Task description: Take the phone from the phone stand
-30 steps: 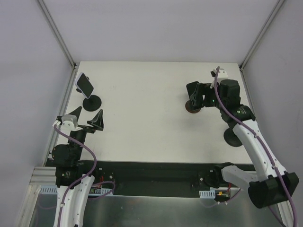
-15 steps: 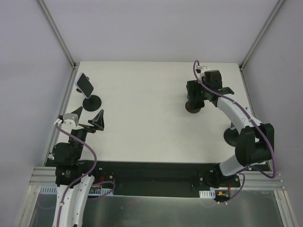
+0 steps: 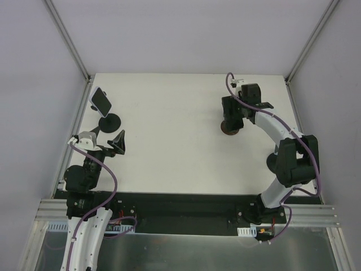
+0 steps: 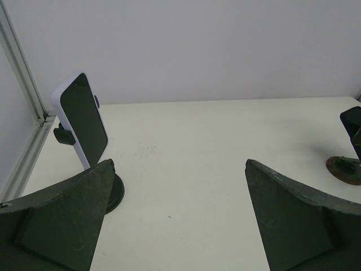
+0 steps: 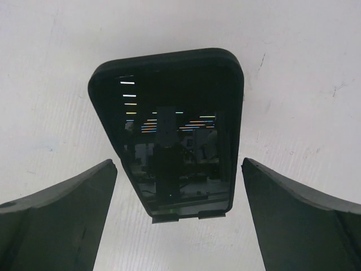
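A black phone stands on a stand with a brown round base at the right back of the table. My right gripper is open just above it, with one finger on each side of the phone and not touching it. In the top view this gripper covers the phone. A second phone in a white case sits tilted on a black stand at the far left. My left gripper is open and empty just in front of that stand. In the left wrist view the white phone is ahead on the left.
A black round disc lies on the table near the right edge, beside the right arm. White walls and metal frame rails close the table on the left, back and right. The black phone also shows far right in the left wrist view.
My right arm has folded and its wrist has swung back and left, so the open gripper now hangs over the black phone. My left gripper has edged slightly toward the white phone.
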